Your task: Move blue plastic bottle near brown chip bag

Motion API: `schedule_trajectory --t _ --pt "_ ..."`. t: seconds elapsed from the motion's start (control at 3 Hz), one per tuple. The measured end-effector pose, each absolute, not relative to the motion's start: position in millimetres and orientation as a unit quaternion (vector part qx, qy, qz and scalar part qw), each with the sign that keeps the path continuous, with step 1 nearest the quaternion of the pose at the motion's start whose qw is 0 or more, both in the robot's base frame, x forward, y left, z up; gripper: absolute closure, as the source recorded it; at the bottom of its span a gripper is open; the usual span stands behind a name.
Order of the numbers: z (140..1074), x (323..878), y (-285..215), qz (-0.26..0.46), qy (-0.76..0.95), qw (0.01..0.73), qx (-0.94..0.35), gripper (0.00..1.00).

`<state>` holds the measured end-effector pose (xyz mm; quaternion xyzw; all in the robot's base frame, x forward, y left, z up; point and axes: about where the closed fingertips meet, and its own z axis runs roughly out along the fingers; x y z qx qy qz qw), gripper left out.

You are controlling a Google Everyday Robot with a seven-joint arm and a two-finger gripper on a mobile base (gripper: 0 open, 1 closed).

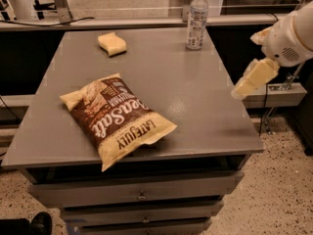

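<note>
The blue plastic bottle (197,17), clear with a white cap and a pale label, stands upright at the far right corner of the grey table (205,106). The brown chip bag (116,117), dark brown with white "Sea Salt" script and cream ends, lies flat near the table's front left. My gripper (248,81), cream-coloured, hangs from the white arm (291,35) at the table's right edge, above its surface. It is well to the right of the bag and in front of the bottle, touching neither.
A small yellow sponge (112,43) lies at the far left of the table. Drawers (142,196) run under the table's front edge. A ledge with cables runs behind the table. Speckled floor lies to the right.
</note>
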<state>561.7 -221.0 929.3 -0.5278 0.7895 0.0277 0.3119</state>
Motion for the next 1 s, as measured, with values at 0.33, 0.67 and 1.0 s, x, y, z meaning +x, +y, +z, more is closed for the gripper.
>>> schedule_trajectory --t 0.33,0.67,1.0 --pt "925.9 625.8 -221.7 0.058 0.785 0.389 -0.478 0.0" --pt "942.3 687.8 -216.9 0.091 0.771 0.484 -0.404 0.0" --pt "942.3 687.8 -216.9 0.091 0.771 0.484 -0.404 0.0"
